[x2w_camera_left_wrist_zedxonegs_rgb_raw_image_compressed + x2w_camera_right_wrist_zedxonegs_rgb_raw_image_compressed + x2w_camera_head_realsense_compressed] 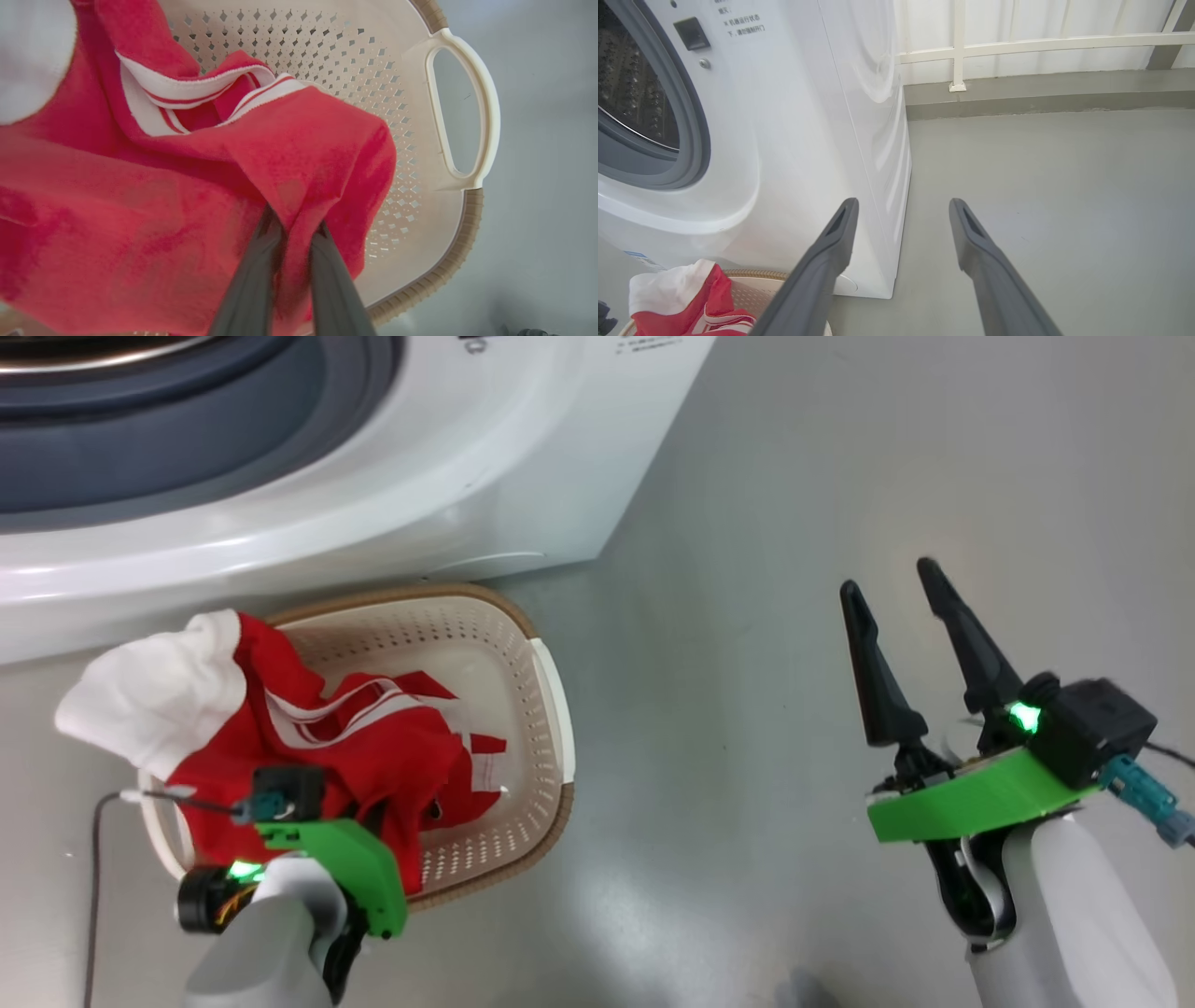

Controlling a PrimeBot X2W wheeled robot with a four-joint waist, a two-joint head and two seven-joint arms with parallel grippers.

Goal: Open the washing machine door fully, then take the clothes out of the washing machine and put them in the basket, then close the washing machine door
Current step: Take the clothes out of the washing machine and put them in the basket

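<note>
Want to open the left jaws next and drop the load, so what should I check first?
1. Jaws of the left gripper shut on the clothes: ok.
2. Held fold above the inside of the basket: ok.
3. All fabric within the rim: not ok; the white piece spreads past it.
4. The right gripper open, away from the basket: ok.
5. Drum of the washing machine emptied: cannot tell; part of it is out of view.

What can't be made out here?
- Drum: cut off by right wrist view's left edge; leftovers unknown.
- Left end effector tips: buried in the clothes, left wrist view.
- Basket floor: left part under clothes, head view.
- Printed label on the washing machine: too small, right wrist view.
</note>
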